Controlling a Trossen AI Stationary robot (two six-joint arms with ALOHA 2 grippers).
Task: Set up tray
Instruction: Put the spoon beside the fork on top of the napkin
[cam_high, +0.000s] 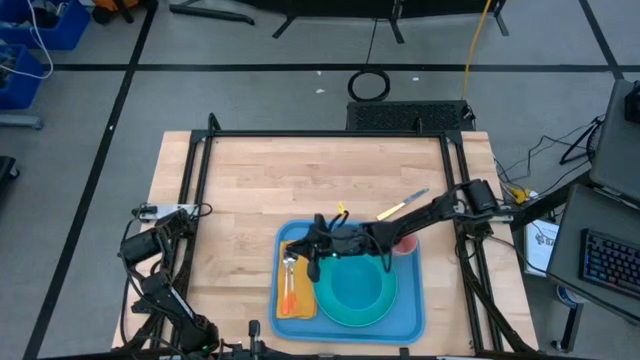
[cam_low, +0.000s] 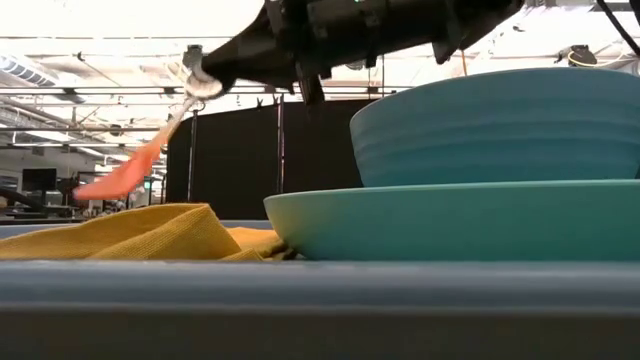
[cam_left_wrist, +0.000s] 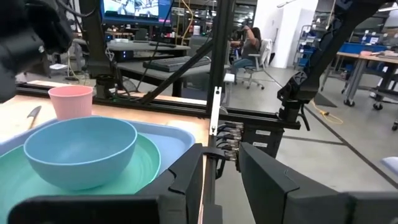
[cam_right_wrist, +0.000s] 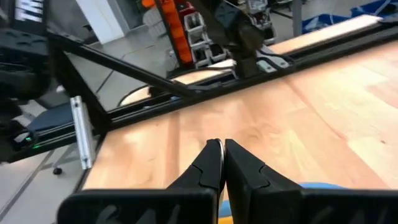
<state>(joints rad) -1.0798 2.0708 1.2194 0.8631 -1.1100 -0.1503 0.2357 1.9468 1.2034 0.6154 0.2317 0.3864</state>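
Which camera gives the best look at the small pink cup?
The left wrist view: the small pink plastic cup stands whole beyond the light blue bowl. From above, the right arm half covers it. The low and right wrist views miss it.

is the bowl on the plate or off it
On it: the bowl sits upright on the teal plate, inside the tray.

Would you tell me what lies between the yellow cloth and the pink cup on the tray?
The teal plate carrying the blue bowl lies between the cloth and cup, seen in the high view.
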